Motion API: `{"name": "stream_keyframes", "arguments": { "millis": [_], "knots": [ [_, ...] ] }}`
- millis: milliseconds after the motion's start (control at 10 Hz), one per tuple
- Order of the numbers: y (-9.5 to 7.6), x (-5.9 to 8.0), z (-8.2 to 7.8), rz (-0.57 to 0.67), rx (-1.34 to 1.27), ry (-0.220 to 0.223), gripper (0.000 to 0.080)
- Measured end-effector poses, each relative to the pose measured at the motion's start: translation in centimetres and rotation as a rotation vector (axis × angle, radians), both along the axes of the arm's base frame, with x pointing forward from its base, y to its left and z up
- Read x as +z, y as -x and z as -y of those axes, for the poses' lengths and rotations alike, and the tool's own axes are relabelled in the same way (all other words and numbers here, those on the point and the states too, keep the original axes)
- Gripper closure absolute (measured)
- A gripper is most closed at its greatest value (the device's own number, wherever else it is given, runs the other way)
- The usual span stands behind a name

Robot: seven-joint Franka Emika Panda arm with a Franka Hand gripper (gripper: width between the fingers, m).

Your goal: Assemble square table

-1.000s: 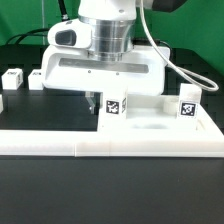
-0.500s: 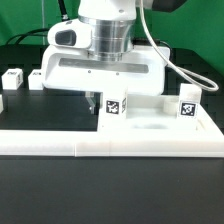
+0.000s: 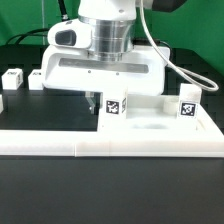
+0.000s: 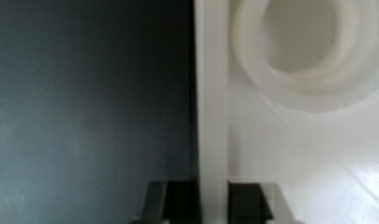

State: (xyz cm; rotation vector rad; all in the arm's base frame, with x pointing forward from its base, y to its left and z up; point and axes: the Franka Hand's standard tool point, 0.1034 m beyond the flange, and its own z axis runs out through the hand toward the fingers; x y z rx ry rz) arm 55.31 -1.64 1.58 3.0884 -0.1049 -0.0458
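Pincer [image 4: 211, 203] was found closed tight on the thin edge of the square table panel [image 4: 301, 150], which lay flat on the dark desk [image 4: 79, 100]. I judged the panel best slid level, with a square grip and no twisting.

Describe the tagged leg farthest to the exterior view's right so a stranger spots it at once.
Find the arm mid-scene, then the flat white panel below it. At the panel's end on the exterior view's right stands the leg, a short white block with a black-and-white tag. Its twin sits close under the arm; this one stands alone.
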Motion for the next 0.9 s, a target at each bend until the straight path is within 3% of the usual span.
{"name": "stream_keyframes", "arguments": {
  "millis": [400, 900],
  "knots": [
    [3.1, -0.1, 6.0, -0.026, 0.273, -0.049, 0.0736],
    [2.3, 0.0, 7.2, -0.007, 0.616, -0.014, 0.0736]
  ]
}}
